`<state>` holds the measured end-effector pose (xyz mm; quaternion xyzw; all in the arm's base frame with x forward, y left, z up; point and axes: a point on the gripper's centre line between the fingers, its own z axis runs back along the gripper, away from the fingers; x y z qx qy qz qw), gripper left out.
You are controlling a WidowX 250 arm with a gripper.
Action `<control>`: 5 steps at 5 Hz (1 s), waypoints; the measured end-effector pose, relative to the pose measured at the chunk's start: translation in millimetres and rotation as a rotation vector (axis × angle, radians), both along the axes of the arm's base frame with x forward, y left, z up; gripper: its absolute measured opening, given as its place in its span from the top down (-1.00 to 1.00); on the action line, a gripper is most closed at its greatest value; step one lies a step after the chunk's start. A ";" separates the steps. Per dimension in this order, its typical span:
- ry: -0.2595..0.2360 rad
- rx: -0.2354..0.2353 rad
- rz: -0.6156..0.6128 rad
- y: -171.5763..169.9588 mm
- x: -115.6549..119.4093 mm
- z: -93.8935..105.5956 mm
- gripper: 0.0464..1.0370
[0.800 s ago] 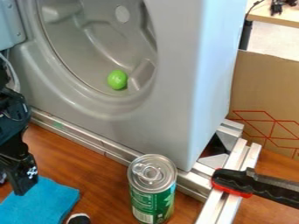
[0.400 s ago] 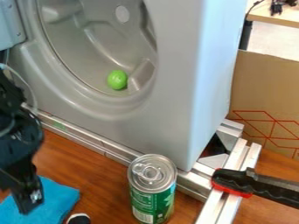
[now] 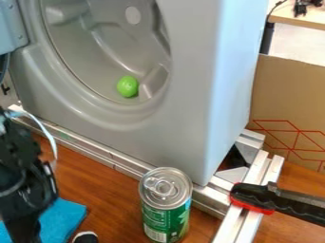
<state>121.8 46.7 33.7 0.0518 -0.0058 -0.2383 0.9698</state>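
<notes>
The black gripper (image 3: 25, 230) hangs at the lower left edge, over a blue cloth (image 3: 63, 218) on the wooden surface; its fingertips are hidden. Inside the round opening of a grey machine front (image 3: 114, 116) lies a green ball (image 3: 128, 87), well up and to the right of the gripper. A green can (image 3: 166, 204) with a silver lid stands upright at the bottom centre. Next to the cloth, a small black and white object (image 3: 86, 237) shows at the bottom edge.
Metal rails (image 3: 130, 163) run along the machine's base, with more at the right. A black and red handled tool (image 3: 257, 197) lies across the right rails. Behind it stands a cardboard box (image 3: 289, 102). A thin pale cable (image 3: 47, 135) loops beside the arm.
The arm and gripper have moved down and slightly right in the view, now covering more of the cloth's left part. The ball, can and tool have stayed put.
</notes>
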 end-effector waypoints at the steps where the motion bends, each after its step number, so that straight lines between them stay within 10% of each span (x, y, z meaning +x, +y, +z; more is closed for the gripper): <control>1: 0.030 0.010 -0.074 -4.1 5.2 -12.8 -0.92; 5: -0.003 -0.076 -0.138 -34.4 32.9 -20.9 -0.92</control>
